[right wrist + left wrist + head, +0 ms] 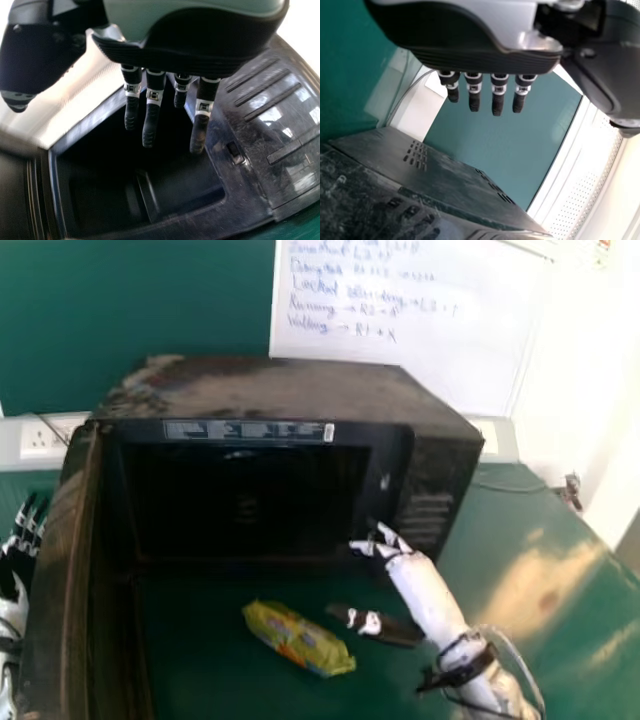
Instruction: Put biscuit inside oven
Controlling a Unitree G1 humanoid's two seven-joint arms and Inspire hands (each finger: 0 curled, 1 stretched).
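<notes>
My right hand (425,595) is at the oven's right front, its fingertips by the edge of the opening, with nothing held. In the right wrist view that hand (151,110) has straight fingers before the dark cavity. The black oven (432,475) stands with its door (68,570) swung out on the left. A yellow-green biscuit packet (298,638) lies on the green table in front of the oven, left of my right thumb. My left hand (18,605) is at the left edge, beyond the door; in the left wrist view the hand (473,90) has straight fingers, empty.
The green table (545,570) extends to the right of the oven. A whiteboard (420,330) is behind the oven, with wall sockets (45,438) at the left. A cable (510,487) lies at the back right. The open door stands between my left hand and the packet.
</notes>
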